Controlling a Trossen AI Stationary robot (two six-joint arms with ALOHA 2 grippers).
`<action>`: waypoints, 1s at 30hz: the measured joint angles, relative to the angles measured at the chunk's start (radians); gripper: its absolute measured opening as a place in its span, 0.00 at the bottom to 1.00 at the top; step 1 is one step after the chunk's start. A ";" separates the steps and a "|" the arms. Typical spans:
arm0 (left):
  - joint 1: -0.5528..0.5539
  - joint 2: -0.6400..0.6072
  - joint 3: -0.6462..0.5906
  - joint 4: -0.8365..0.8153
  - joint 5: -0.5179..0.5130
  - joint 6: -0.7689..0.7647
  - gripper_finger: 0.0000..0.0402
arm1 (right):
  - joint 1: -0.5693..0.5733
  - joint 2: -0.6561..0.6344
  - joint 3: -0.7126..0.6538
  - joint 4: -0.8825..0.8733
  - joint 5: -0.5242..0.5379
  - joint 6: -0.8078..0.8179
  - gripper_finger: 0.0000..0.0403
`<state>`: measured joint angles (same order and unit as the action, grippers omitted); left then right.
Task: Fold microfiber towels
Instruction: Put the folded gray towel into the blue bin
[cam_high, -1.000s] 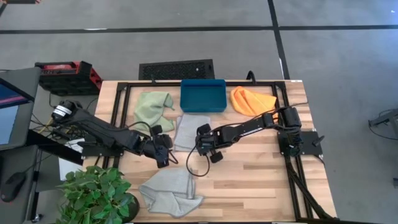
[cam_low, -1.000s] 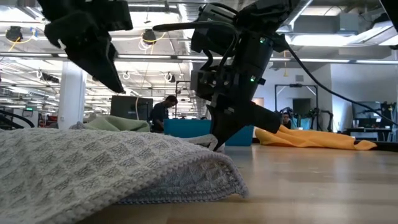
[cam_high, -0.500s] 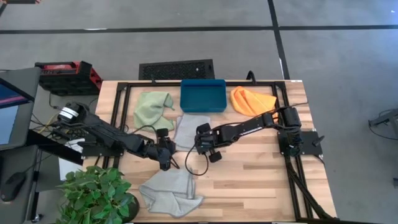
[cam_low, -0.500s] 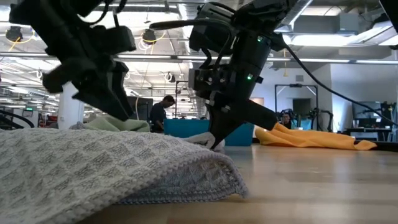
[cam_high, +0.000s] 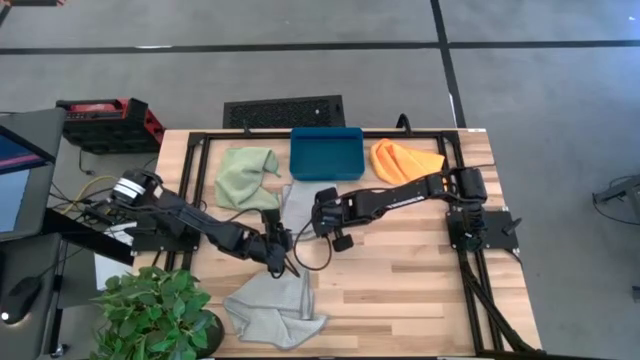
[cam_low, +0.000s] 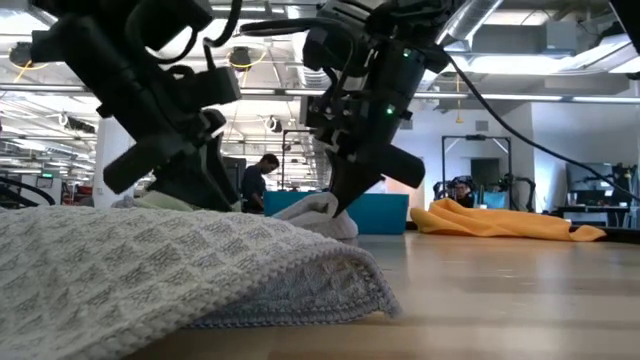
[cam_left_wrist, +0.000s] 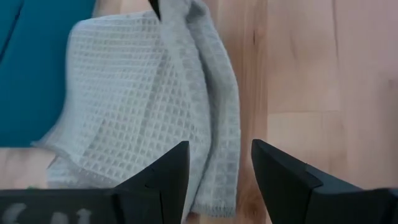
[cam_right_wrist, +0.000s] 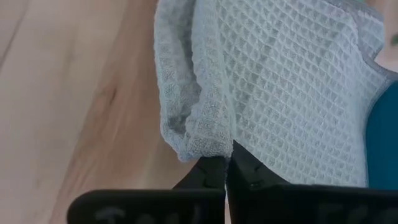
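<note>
A pale grey towel (cam_high: 298, 205) lies on the table's middle, just near of the teal tray (cam_high: 326, 152). My right gripper (cam_high: 316, 214) is shut on its right side. That side stands up as a bunched ridge (cam_low: 318, 210) while the rest lies flat. My left gripper (cam_left_wrist: 217, 180) is open and low at the towel's near edge. The towel's near corner (cam_left_wrist: 214, 193) lies between its two fingers; whether they touch it, I cannot tell. A second grey towel (cam_high: 272, 310) lies crumpled near the front edge, a green one (cam_high: 246, 175) at the far left, an orange one (cam_high: 402, 160) at the far right. My right gripper pinches a bunched fold of the grey towel's side edge (cam_right_wrist: 204, 144) between its two shut fingers. It comes slanting down from the table's right side. The pinched fold is raised off the table; the rest of the towel lies on the wood.
A potted plant (cam_high: 155, 310) stands at the near left corner. A black frame (cam_high: 190, 190) runs around the table's left, far and right sides. Bare wood (cam_high: 420, 290) lies to the near right. People and desks show in the room behind.
My left gripper has come down and toward the table's right, rolling its wrist, to the grey towel's near edge, and has stayed open. My right gripper, still shut, has gone up and toward the far edge, drawing the towel's side up into a ridge.
</note>
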<state>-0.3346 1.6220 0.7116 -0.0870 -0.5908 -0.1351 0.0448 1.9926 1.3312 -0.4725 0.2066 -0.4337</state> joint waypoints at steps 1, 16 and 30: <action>0.001 0.010 0.000 0.010 -0.005 0.000 0.42 | -0.002 0.000 0.000 0.001 0.000 0.000 0.02; 0.004 0.115 0.000 0.155 -0.070 0.047 0.42 | -0.008 0.000 0.041 0.009 -0.005 0.015 0.03; 0.031 0.124 0.000 0.134 -0.063 -0.005 0.42 | -0.008 0.000 0.055 0.002 -0.006 0.016 0.03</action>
<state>-0.3031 1.7465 0.7113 0.0471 -0.6534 -0.1403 0.0364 1.9926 1.3865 -0.4705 0.2008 -0.4175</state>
